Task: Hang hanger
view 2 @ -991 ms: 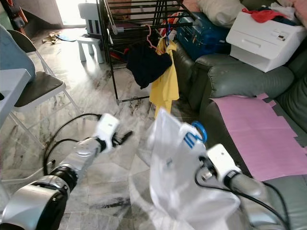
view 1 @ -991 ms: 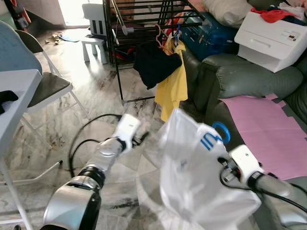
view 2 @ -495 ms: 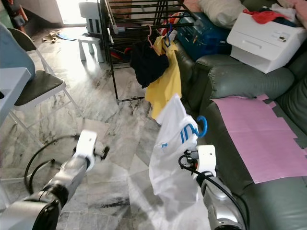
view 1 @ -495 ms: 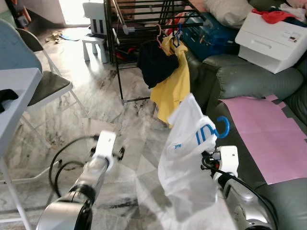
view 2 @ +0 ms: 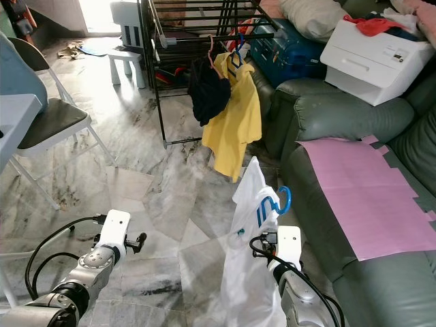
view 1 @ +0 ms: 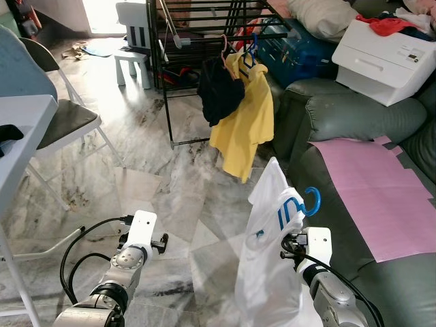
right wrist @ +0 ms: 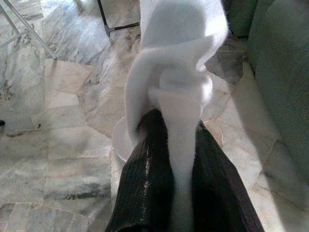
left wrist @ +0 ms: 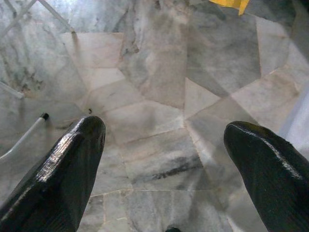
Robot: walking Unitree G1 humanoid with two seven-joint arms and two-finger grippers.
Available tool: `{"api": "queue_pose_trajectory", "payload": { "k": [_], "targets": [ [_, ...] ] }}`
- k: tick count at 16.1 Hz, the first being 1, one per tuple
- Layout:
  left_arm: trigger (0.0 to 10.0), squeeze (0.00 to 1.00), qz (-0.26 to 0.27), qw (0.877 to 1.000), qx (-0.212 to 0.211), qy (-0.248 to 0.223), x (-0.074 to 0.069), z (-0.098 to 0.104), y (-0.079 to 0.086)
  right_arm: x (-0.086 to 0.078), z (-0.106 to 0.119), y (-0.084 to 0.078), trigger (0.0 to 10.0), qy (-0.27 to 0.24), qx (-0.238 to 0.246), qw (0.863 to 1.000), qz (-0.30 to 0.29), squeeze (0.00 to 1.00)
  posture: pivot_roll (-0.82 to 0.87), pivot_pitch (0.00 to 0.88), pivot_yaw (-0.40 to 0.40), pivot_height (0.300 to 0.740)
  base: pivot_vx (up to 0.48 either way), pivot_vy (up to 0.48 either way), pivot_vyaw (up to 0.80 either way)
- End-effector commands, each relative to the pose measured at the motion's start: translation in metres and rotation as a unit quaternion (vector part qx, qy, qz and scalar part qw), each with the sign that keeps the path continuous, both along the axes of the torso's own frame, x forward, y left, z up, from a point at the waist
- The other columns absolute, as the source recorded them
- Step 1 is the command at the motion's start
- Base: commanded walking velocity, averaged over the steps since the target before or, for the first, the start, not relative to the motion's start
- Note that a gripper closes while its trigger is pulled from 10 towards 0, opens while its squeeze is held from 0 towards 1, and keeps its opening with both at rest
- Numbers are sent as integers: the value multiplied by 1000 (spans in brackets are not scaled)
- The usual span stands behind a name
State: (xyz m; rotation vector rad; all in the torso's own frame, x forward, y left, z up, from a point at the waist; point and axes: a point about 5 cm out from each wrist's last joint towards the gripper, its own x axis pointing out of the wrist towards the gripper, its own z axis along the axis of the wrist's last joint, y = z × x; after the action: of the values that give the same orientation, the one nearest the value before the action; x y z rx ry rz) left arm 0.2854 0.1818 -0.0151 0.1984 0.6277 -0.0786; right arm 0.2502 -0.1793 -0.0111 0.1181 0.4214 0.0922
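Right end effector (right wrist: pixel 176 159) pinching a fold of white shirt (view 1: pixel 269 266) between its two fingers, holding it up at near right, just beside the sofa (view 1: pixel 354 116). Shirt draping from a blue hanger (view 1: pixel 311 201), hook showing above the cloth, parts of the blue frame showing at the neck. Hanger sitting well apart from the rack (view 1: pixel 197 27), not yet hung on it.

Left end effector (left wrist: pixel 164 145) hovering low at near left, fingers (left wrist: pixel 63 169) spread wide apart, gripping nothing, pointing down at the marble floor (view 1: pixel 170 184). Black cable (view 1: pixel 75 245) looping beside the left arm.

Far centre: black rack carrying a yellow shirt (view 1: pixel 245 122) and a dark garment (view 1: pixel 219 92), both hanging off the rack's near right corner, touching each other. Pink hanger hook (view 1: pixel 224 45) showing above the dark garment.

Right side: green sofa bearing a pink sheet (view 1: pixel 371 184) on its seat, a white box (view 1: pixel 385 51) resting on the far armrest, red cloth (view 1: pixel 381 24) lying on top of the box. Blue case (view 1: pixel 300 48) sitting behind the sofa arm.

Left side: folding chair (view 1: pixel 61 116) standing next to a grey desk (view 1: pixel 20 136). White stool (view 1: pixel 133 58) standing at far left near the rack.
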Motion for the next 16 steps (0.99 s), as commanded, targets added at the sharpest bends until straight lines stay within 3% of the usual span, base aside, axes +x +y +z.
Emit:
{"api": "queue_pose_trajectory", "payload": {
  "k": [1, 5, 6, 9, 16],
  "targets": [
    [10000, 0, -2, 1000, -7, 2, 1, 0, -5, 4, 8, -4, 10000, -30, 2, 999, -11, 0, 60, 0, -74, 740, 0, 0, 0],
    [10000, 0, 0, 1000, -14, -2, 5, 3, -9, 1, 7, -6, 10000, -31, 3, 999, -8, 0, 46, 0, -73, 740, 0, 0, 0],
    [10000, 0, 9, 1000, -23, -4, 10, 6, -14, 2, 7, -14, 10000, -33, -2, 999, -16, 0, 23, 0, -72, 740, 270, 0, 0],
    [10000, 0, 8, 1000, -25, -4, 12, 8, -17, 1, 6, -18, 10000, -35, -4, 999, -23, 0, 15, 0, -69, 740, 280, 0, 0],
    [10000, 0, 11, 1000, -26, -6, 17, 12, -16, 3, 1, -9, 10000, -28, 7, 999, -18, 0, 32, 0, -57, 740, 313, 0, 0]
  ]
}}
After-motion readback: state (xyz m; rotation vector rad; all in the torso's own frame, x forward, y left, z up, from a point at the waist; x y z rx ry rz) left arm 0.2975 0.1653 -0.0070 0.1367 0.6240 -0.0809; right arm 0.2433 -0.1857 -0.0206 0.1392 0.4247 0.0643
